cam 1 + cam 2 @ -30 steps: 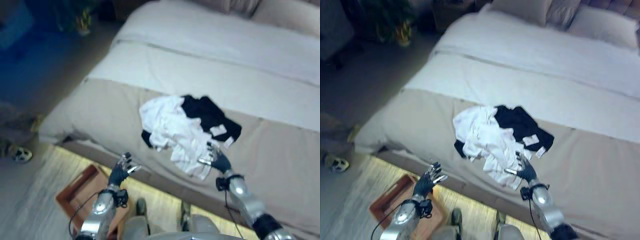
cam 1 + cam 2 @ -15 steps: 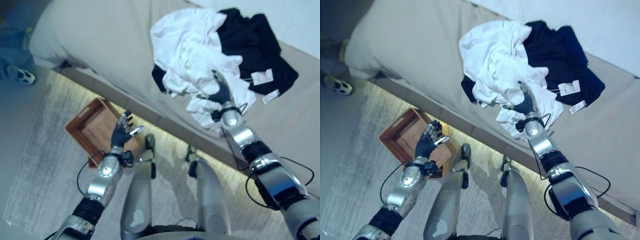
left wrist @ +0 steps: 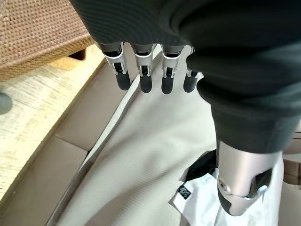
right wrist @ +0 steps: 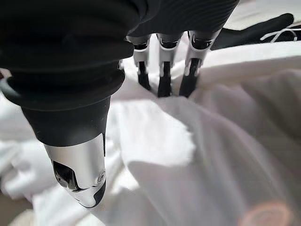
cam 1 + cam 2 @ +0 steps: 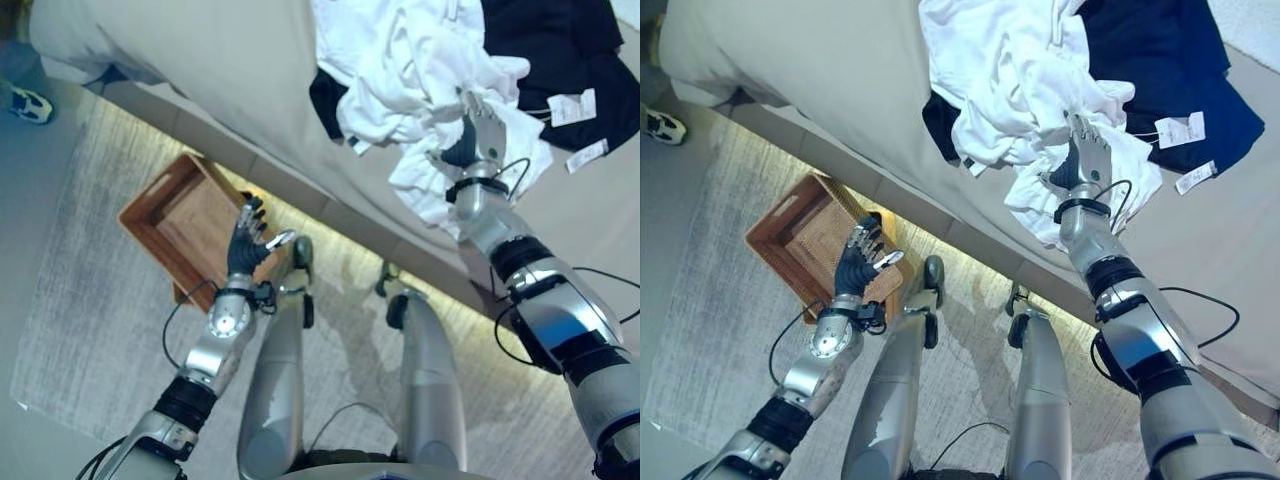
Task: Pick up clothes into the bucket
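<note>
A heap of white clothes (image 5: 400, 60) lies on the beige bed cover (image 5: 200, 70), partly over a black garment (image 5: 555, 40) with white tags. My right hand (image 5: 478, 135) rests on the near part of the white heap. It is open, and in the right wrist view its straight fingertips (image 4: 163, 84) press into a white fold (image 4: 197, 155). A brown woven basket (image 5: 175, 228) stands on the floor by the bed's foot. Above the basket's near corner, my left hand (image 5: 245, 240) is raised and open with nothing in it, its fingers (image 3: 146, 70) straight.
The basket sits on a grey rug (image 5: 80, 330) beside a lit strip of floor (image 5: 330, 255) under the bed's edge. A shoe (image 5: 22, 100) lies on the floor at the far left. The bed's padded base (image 3: 56, 169) runs between the basket and the clothes.
The camera has tilted down, so the bed and clothes sit higher in view. My right hand has reached further onto the white heap. The left hand stays raised by the basket.
</note>
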